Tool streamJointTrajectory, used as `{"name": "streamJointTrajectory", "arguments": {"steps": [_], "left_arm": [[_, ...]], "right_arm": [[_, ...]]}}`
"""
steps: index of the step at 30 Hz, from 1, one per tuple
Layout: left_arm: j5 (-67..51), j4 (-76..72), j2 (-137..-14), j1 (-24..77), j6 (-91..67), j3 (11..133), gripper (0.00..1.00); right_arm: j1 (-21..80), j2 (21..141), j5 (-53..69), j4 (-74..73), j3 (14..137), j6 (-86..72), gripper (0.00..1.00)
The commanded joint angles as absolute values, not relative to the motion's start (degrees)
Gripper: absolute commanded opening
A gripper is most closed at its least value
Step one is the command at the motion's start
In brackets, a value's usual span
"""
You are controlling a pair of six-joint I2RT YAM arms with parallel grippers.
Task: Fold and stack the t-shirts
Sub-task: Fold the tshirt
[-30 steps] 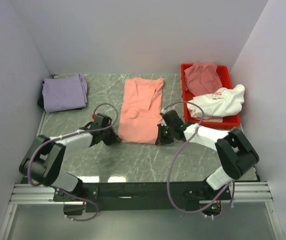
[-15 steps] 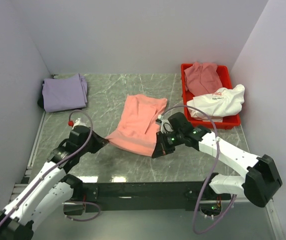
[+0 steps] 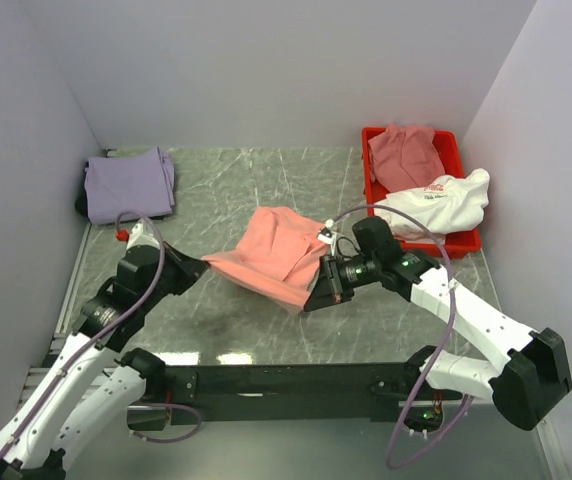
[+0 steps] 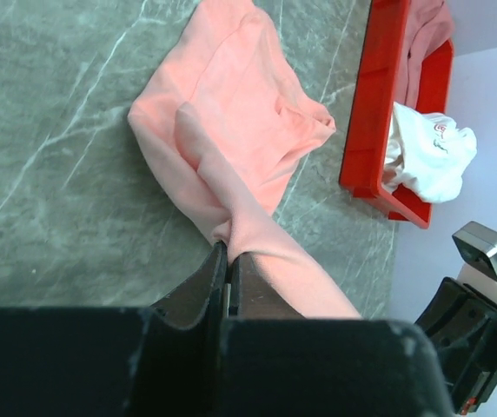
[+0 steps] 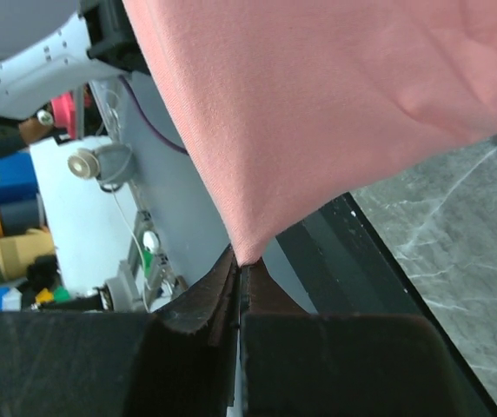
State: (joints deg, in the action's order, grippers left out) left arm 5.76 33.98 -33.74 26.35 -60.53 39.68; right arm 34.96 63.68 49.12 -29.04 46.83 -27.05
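Note:
The salmon-pink t-shirt [image 3: 276, 250] is half lifted off the marble table [image 3: 216, 195]; its near edge hangs stretched in the air while its far part still rests on the table. My left gripper [image 3: 202, 264] is shut on the shirt's near left corner, and the cloth [image 4: 231, 95] bunches at its fingertips [image 4: 228, 248]. My right gripper [image 3: 315, 297] is shut on the near right corner, the fabric [image 5: 318, 95] rising from its closed tips [image 5: 241, 261]. A folded lavender t-shirt [image 3: 128, 183] lies at the far left.
A red bin [image 3: 371, 140] stands at the far right, with a dusty rose tee [image 3: 404, 157] inside and a white tee [image 3: 436, 203] draped over its near rim. Grey walls close in both sides. The bin [image 4: 366, 104] also shows in the left wrist view.
Both grippers have risen with the salmon shirt's near corners, lifting its near edge off the table. The shirt was flat a second ago.

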Motion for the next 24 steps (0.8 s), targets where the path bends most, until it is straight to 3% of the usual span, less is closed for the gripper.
{"name": "streamJointTrajectory", "arguments": {"steps": [1, 7, 24], "left_arm": [[14.32, 28.49, -36.99, 25.58, -57.31, 43.24, 0.01], [16.17, 23.39, -46.48, 25.58, -55.11, 47.46, 0.01], [11.96, 13.98, -74.78, 22.68, -49.57, 63.44, 0.01]], "right_arm": [[31.30, 62.58, 53.70, -32.34, 46.41, -27.33, 0.00], [26.02, 66.00, 56.86, -31.64, 47.72, -25.67, 0.00], [14.86, 74.79, 46.06, -27.60, 54.93, -25.49, 0.00]]}}
